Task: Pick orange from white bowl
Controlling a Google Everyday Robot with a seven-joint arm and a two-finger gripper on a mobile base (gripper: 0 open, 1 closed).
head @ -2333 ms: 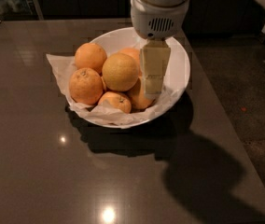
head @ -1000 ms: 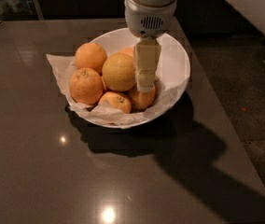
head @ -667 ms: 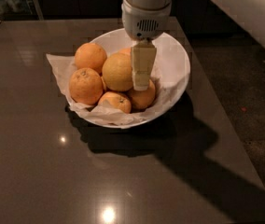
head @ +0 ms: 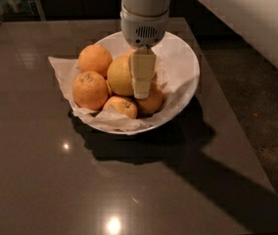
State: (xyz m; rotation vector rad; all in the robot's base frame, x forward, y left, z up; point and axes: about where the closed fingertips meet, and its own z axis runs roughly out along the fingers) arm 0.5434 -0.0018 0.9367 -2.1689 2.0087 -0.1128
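The white bowl [head: 183, 67] stands on the dark table, lined with crinkled white paper and holding several oranges. The orange [head: 119, 76], the largest and palest yellowish one, sits in the middle of the pile. My gripper [head: 142, 89] hangs down from above, its cream fingers [head: 142, 72] covering the right side of that orange. Deeper-orange fruits lie at the back left [head: 94, 59], front [head: 121, 106] and right [head: 151, 102]; a speckled one [head: 89, 90] lies at the left.
The paper liner [head: 60, 67] sticks out over the bowl's left rim. The dark glossy table [head: 56, 170] runs left and forward; its right edge [head: 237, 131] drops to a darker floor. A pale surface [head: 256, 18] rises at the upper right.
The gripper has moved left across the bowl, from the bowl's right part to over the right side of the big pale orange. The fruits have not shifted.
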